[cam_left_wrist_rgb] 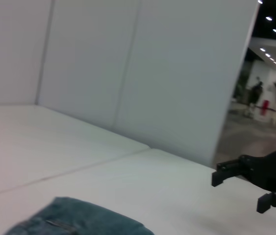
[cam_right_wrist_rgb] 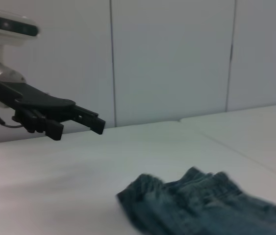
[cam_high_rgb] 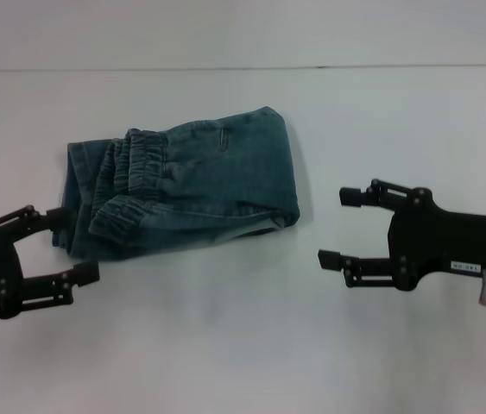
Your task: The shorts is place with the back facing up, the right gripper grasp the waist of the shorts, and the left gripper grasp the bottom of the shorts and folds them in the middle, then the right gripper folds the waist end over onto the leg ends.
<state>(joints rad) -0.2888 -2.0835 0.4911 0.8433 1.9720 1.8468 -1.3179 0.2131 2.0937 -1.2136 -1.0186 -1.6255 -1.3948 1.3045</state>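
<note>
The shorts (cam_high_rgb: 199, 181) lie folded into a compact blue-green denim bundle on the white table. The ruffled waist (cam_high_rgb: 135, 185) lies on top toward the left, over the leg ends (cam_high_rgb: 74, 185) at the left edge. My left gripper (cam_high_rgb: 80, 244) is open at the bundle's lower left corner; its upper fingertip reaches the denim edge and nothing is between its fingers. My right gripper (cam_high_rgb: 336, 227) is open to the right of the shorts, apart from them. The left wrist view shows a corner of the shorts (cam_left_wrist_rgb: 79, 218) and the right gripper (cam_left_wrist_rgb: 239, 190); the right wrist view shows the shorts (cam_right_wrist_rgb: 206, 205) and the left gripper (cam_right_wrist_rgb: 79, 128).
The white table (cam_high_rgb: 243, 345) spreads around the shorts, with a seam line (cam_high_rgb: 243, 67) at the back and white wall panels (cam_right_wrist_rgb: 172, 58) beyond. A lit room (cam_left_wrist_rgb: 270, 73) shows past the panel's edge.
</note>
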